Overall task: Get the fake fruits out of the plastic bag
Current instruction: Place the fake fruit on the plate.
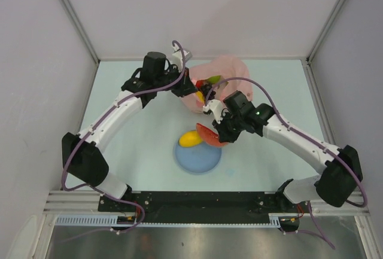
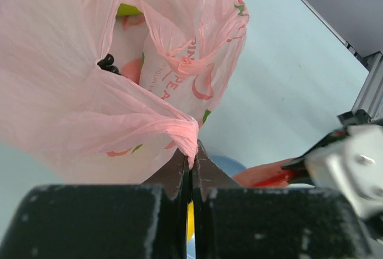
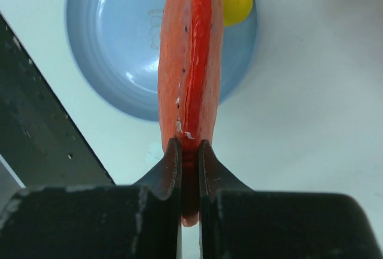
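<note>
The pink plastic bag (image 1: 224, 79) sits at the back centre of the table, and my left gripper (image 1: 190, 94) is shut on a twisted edge of it (image 2: 179, 128). Through the bag's mouth I see dark grapes (image 2: 108, 63), a green fruit (image 2: 127, 9) and a red piece (image 2: 133, 67). My right gripper (image 3: 190, 146) is shut on a flat red fruit slice (image 3: 191, 43), held above the light blue plate (image 3: 114, 37). A yellow oval fruit (image 1: 190, 138) lies on the plate (image 1: 197, 158).
White enclosure walls stand on both sides and at the back. The black rail with the arm bases (image 1: 191, 202) runs along the near edge. The right gripper's white body (image 2: 350, 169) hangs close to the right of the left fingers.
</note>
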Controlling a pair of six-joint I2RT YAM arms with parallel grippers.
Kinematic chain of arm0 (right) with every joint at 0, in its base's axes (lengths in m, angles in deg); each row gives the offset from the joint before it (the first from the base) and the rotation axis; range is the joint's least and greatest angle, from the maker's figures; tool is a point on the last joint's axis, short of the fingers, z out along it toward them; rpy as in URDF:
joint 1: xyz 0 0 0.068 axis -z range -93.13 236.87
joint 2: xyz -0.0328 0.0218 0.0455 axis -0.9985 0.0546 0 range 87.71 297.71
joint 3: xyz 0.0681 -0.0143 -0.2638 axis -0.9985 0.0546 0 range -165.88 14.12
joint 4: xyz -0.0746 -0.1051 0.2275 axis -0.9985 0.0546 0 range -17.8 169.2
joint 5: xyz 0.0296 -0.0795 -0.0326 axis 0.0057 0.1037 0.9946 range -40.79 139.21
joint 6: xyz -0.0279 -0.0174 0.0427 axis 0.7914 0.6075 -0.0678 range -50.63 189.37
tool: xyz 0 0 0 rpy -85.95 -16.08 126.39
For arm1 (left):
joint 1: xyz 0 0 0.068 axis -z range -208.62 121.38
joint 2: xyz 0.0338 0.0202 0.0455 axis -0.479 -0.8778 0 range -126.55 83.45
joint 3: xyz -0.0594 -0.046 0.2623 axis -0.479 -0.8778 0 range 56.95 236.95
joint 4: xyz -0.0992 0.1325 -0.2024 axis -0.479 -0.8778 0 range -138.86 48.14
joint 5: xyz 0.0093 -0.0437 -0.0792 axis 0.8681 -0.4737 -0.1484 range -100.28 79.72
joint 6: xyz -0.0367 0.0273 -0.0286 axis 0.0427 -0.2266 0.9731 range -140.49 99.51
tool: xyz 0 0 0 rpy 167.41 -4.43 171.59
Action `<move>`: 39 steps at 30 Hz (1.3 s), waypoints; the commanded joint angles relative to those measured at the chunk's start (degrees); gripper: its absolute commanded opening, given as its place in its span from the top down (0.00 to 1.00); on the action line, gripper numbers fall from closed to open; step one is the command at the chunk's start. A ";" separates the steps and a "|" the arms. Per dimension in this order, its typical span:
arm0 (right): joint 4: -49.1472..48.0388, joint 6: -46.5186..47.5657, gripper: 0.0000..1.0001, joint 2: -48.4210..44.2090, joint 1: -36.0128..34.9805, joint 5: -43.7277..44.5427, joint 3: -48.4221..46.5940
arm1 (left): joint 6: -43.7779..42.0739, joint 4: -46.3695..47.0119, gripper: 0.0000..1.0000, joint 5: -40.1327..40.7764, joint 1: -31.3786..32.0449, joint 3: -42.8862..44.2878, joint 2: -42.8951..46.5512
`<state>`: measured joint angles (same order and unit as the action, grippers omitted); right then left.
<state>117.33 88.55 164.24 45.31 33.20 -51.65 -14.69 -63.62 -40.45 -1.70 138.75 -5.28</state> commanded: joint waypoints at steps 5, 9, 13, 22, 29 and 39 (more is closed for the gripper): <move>-6.81 -20.21 1.00 3.71 0.16 6.25 1.00 | -0.18 1.19 0.99 -0.50 -0.20 -1.64 4.26; -4.96 -25.76 1.00 4.06 -0.36 9.48 1.79 | 0.44 1.89 0.99 -0.59 -0.20 -2.70 5.23; -2.94 -29.99 1.00 4.15 -1.59 15.65 2.06 | 0.35 1.81 0.99 -0.59 -0.20 -3.66 6.11; -5.30 -32.88 1.00 7.05 -6.52 21.02 4.78 | 0.97 2.60 0.98 -0.24 -0.11 -4.37 6.64; -9.61 -31.84 1.00 9.77 -6.43 22.34 7.33 | 0.44 2.60 0.98 0.20 -0.11 -5.51 8.22; -13.22 -28.85 1.00 10.57 -7.22 22.87 7.51 | 1.49 3.56 0.98 -0.59 -0.11 -7.62 9.10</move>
<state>106.57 58.14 174.52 38.64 54.09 -44.35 -14.38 -62.42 -40.45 -1.70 131.58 1.27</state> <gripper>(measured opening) 0.076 0.023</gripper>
